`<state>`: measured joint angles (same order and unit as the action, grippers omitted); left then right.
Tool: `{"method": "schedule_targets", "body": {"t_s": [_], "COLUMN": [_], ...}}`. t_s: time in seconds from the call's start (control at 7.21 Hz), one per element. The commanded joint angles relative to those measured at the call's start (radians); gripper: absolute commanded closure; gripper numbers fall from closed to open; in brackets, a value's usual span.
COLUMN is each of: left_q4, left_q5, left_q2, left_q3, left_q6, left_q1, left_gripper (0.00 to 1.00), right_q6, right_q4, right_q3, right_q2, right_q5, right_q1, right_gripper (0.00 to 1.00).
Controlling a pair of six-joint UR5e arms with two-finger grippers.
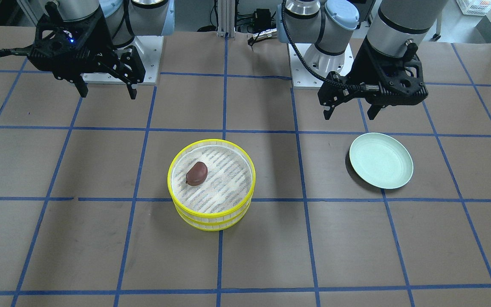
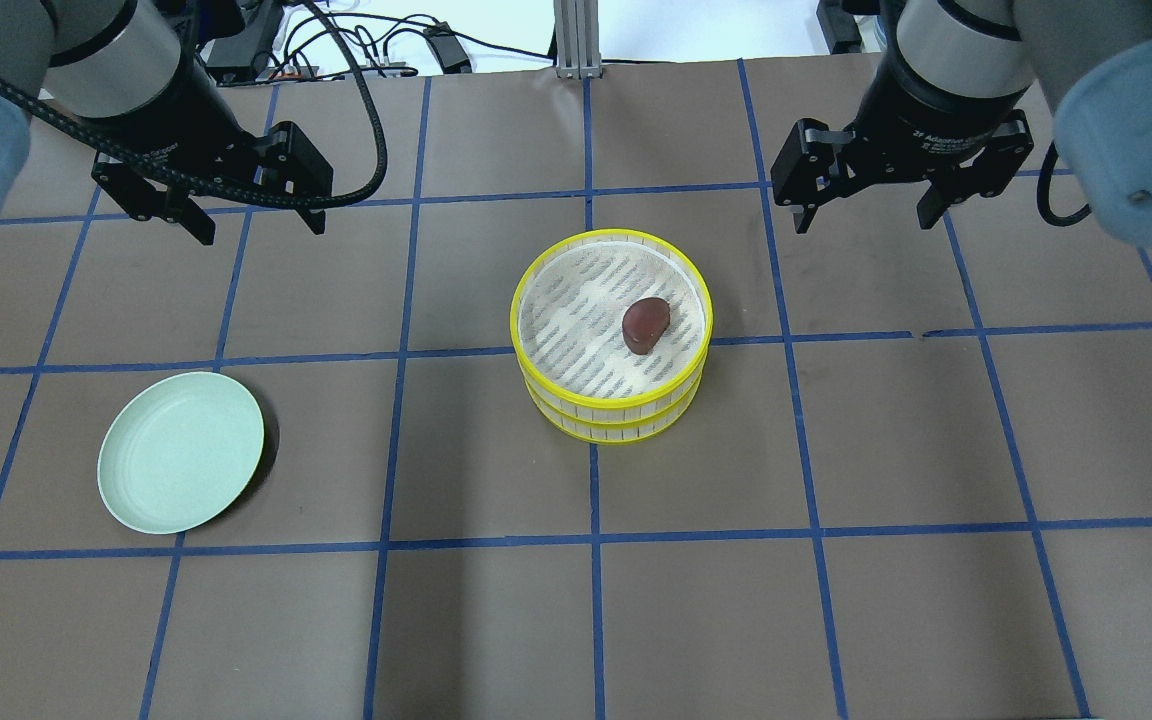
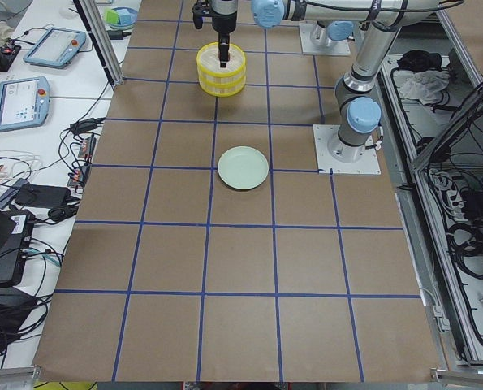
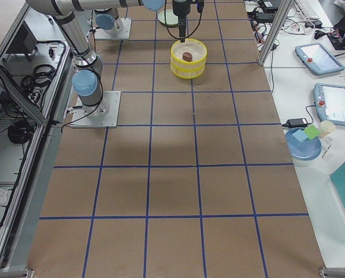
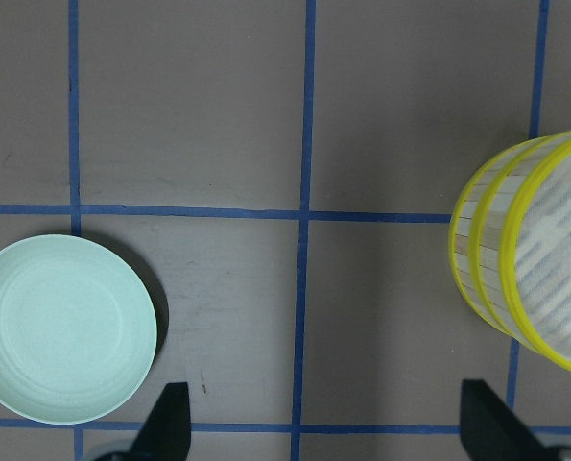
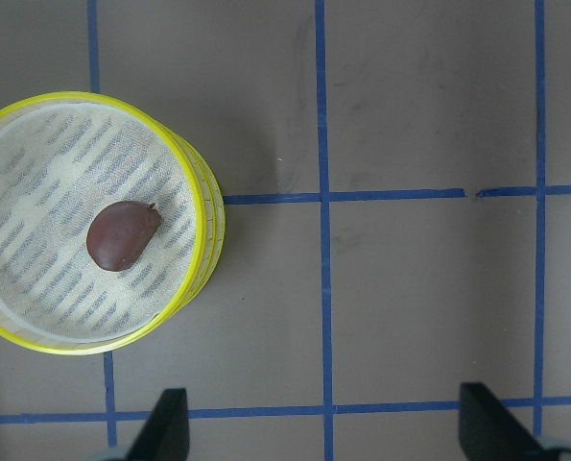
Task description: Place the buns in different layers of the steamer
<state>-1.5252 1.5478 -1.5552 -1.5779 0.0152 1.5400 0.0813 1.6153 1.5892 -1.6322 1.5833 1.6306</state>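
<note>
Well, both jaws spread and empty; top tray [image 2: 571, 320] with brown bun [image 2: 645, 325] hides lower tray [image 2: 616, 429], so I might miss an unfilled layer.

Brown paper-covered table [image 2: 836, 620] with blue tape grid lines [image 2: 594, 537]; white side bench [image 4: 285, 92] carrying blue-framed tablets [image 4: 316, 58], black cables [image 3: 77, 128]; silver aluminium post [image 2: 569, 40] at far edge.

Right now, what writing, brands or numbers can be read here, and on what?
"2F Adaptive": white print on the black body of the right gripper; the rest is blurred.
Left gripper: similar white print, too blurred to read.
Grey tablets beside the table: screens too small to read.
Yellow-rimmed steamer trays, dark brown bun, pale green plate: no text.
</note>
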Motion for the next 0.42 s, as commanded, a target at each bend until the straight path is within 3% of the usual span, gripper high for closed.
{"method": "schedule_targets", "body": {"t_s": [0.0, 0.28], "left_q4": [-0.016, -0.071], "left_q5": [0.002, 0.057], "left_q2": [0.003, 0.010], "left_q3": [-0.001, -0.002], "left_q6": [0.000, 0.006], "left_q1": [-0.001, 0.000], "left_gripper": [0.00, 0.00], "right_q6": [0.000, 0.000], "right_q4": [0.000, 0.000], "right_q3": [0.000, 0.000], "right_q2": [0.000, 0.000], "right_q5": [0.001, 0.001], "right_q1": [0.000, 0.000], "right_gripper": [0.01, 0.01]}}
